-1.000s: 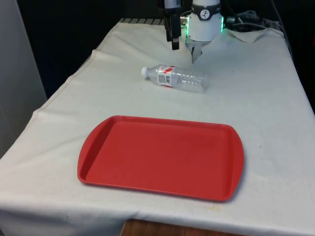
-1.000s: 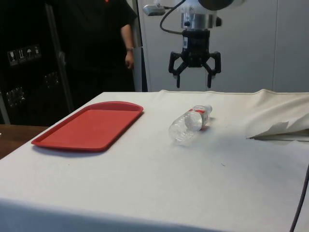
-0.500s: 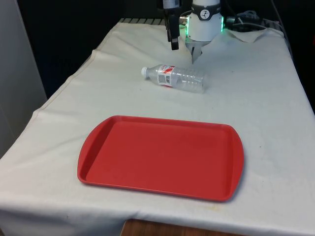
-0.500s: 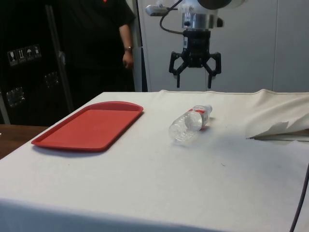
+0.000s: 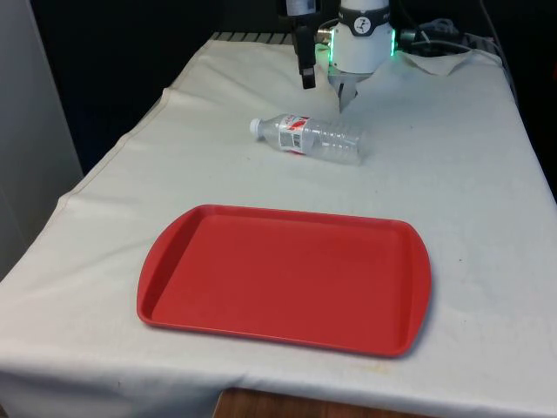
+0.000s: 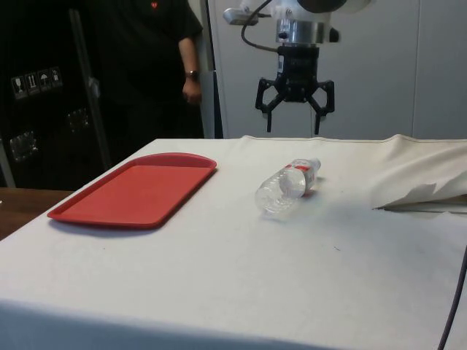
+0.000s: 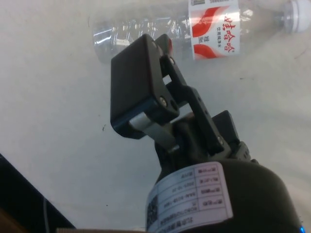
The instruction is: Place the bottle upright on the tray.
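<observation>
- Gripper (image 6: 295, 115): fingers spread wide, nothing held; hangs well above the table, pointing down.
- Table (image 5: 452, 174), white cloth: biggest thing here, spread out under the gripper.
- Tray (image 5: 287, 279), red, rectangular w/ rounded corners, nothing on it: well apart from the gripper, on the far side of the bottle from it.
- Bottle (image 5: 309, 138): on its side on the cloth, below the gripper & a bit toward the tray; apart from both. Clear ribbed plastic, looks empty; red-and-white label (image 7: 214, 28) near the neck, white cap (image 5: 255, 127) toward the front view's left.
- Step, as I judge it: approach before the pick, nothing grasped yet.
- Next move prob. calls for: drop to the bottle, fingers across the body, close gently since thin plastic may roll or crush, then lift, tip upright, carry to the tray.
</observation>
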Available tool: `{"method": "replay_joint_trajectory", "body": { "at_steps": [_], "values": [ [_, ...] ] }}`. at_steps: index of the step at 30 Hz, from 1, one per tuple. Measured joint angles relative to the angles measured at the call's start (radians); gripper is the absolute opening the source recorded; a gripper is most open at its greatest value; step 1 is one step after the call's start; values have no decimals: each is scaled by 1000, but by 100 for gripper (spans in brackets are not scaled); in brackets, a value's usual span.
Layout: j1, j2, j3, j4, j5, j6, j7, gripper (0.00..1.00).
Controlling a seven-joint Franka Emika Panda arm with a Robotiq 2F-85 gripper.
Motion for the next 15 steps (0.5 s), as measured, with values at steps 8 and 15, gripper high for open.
{"method": "replay_joint_trajectory", "body": {
  "at_steps": [8,15],
  "values": [
    [0,1,-4,-1,25,0,0,100],
    [0,2,-10,-3,52,0,0,100]
  ]
}}
